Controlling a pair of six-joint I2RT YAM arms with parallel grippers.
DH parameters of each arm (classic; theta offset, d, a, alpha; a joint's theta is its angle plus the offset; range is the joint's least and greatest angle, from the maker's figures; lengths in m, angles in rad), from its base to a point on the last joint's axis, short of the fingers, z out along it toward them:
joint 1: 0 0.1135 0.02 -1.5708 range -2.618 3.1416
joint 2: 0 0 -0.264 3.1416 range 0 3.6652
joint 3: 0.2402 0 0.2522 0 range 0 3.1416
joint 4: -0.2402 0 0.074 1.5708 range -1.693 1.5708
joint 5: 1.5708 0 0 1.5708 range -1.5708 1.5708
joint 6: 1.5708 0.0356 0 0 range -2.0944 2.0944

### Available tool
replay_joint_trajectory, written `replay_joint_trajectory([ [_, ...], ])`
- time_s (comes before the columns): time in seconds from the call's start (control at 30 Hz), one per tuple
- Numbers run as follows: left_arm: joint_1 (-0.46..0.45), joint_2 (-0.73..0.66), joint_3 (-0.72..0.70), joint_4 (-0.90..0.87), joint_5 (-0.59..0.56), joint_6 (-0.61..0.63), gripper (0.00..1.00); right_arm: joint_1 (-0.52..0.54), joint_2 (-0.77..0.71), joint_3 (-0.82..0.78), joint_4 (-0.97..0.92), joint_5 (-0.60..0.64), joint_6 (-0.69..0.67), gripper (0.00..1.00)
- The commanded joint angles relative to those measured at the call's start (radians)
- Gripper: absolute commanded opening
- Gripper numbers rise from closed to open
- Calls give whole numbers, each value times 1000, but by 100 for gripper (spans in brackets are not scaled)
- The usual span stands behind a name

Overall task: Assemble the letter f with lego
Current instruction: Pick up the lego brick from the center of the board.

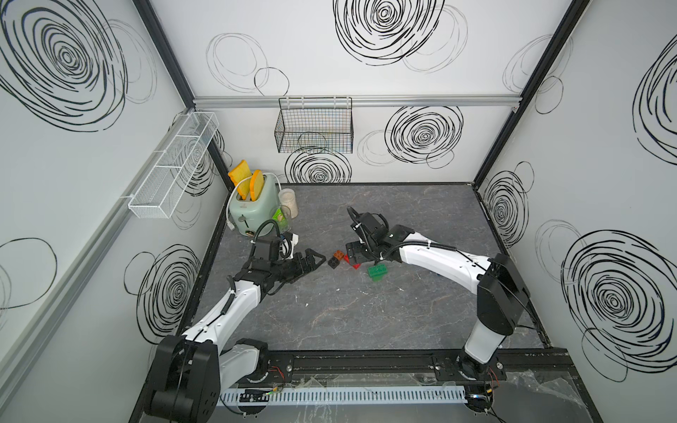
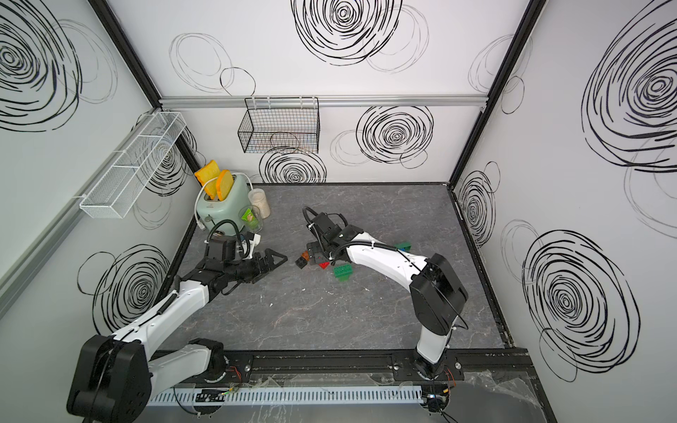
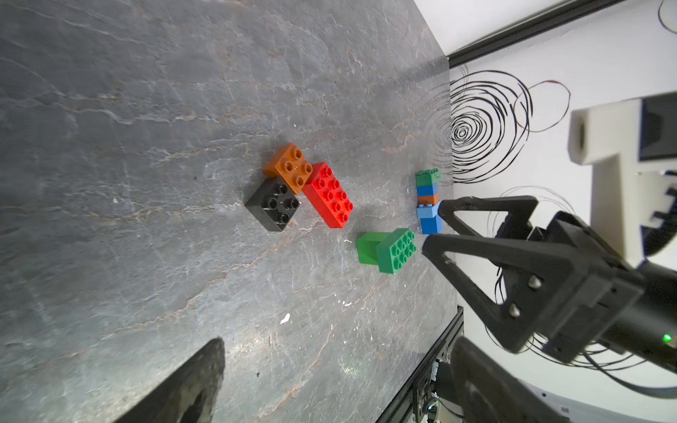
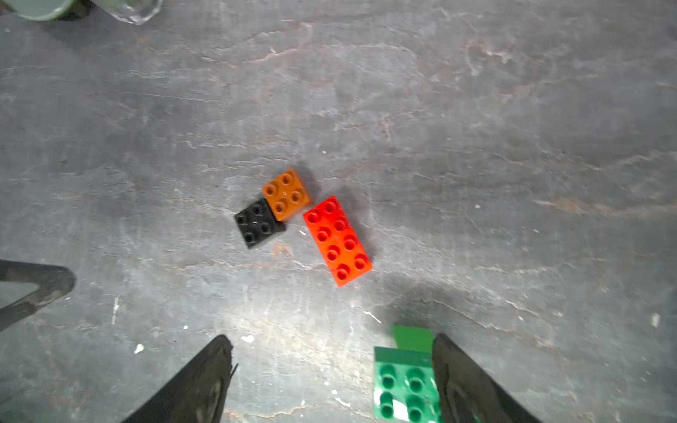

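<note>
Right wrist view: right end effector [image 4: 331, 340] spread empty, green lego [image 4: 399, 381] just beside it

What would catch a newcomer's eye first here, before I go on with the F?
Mid-table colour first: an orange brick touching a black brick, a red oblong brick close beside. The right gripper hangs open over them, with a green brick pair by one finger. A mint toaster holding yellow toast stands in the far left corner.
</note>
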Motion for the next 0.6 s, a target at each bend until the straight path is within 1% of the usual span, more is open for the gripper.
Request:
replay_joint_trajectory([
  [0.0, 43, 9, -24, 36, 13, -16, 98, 25, 91, 46, 19, -74, -22, 86],
  [0.2, 96, 13, -42, 52, 20, -35, 98, 74, 232, 128, 47, -152, -1, 85],
  [0.4, 121, 13, -51, 62, 24, -45, 98, 81, 290, 134, 95, -203, 22, 84],
  [0.57, 135, 18, -57, 68, 26, -51, 98, 79, 333, 140, 119, -220, 30, 84],
])
